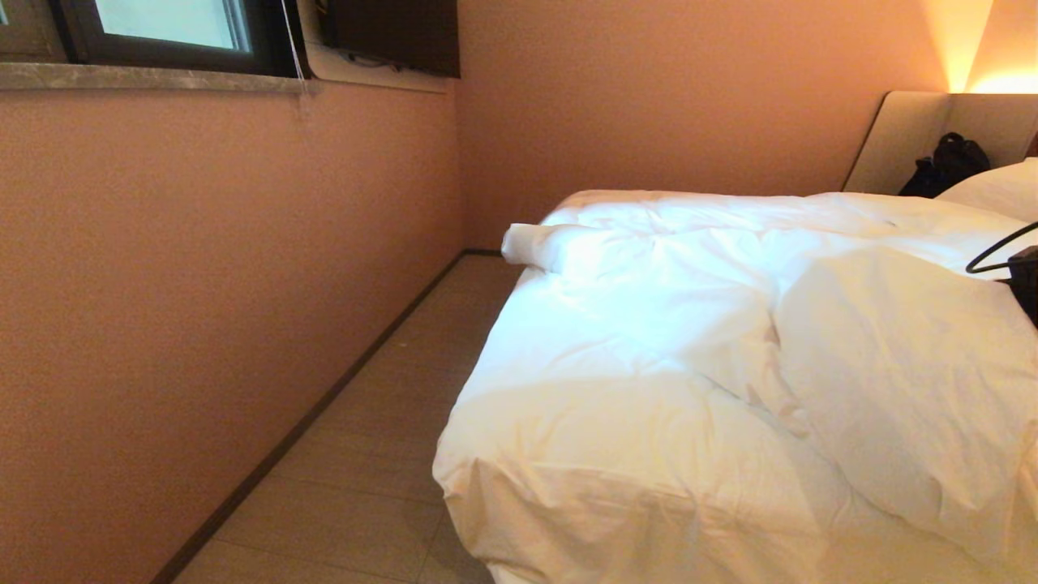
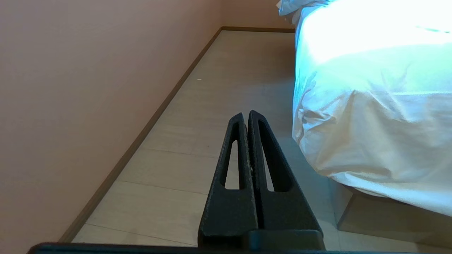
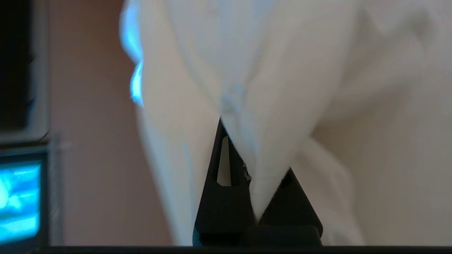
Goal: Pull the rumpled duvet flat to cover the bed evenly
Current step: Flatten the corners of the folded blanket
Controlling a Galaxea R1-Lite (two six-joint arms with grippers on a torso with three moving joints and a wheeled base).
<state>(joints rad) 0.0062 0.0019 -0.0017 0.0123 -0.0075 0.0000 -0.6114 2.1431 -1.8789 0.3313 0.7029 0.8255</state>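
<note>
Right gripper [image 3: 247, 155] pinches the duvet [image 1: 730, 341]
Its fingers clamp a white fold (rumpled on the bed [image 2: 388, 218]); left gripper [image 2: 246, 116] hangs closed, empty.

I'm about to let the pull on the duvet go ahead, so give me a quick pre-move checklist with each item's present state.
1. Right gripper shut on duvet fabric: ok.
2. Enough fabric pinched to survive a pull: cannot tell.
3. Left gripper shut, empty, over the floor beside the bed: ok.
4. Duvet flat and even: not ok, rumpled, with a rolled corner at the far edge.
5. Black cable above the duvet: ok, the right arm's own wiring.
</note>
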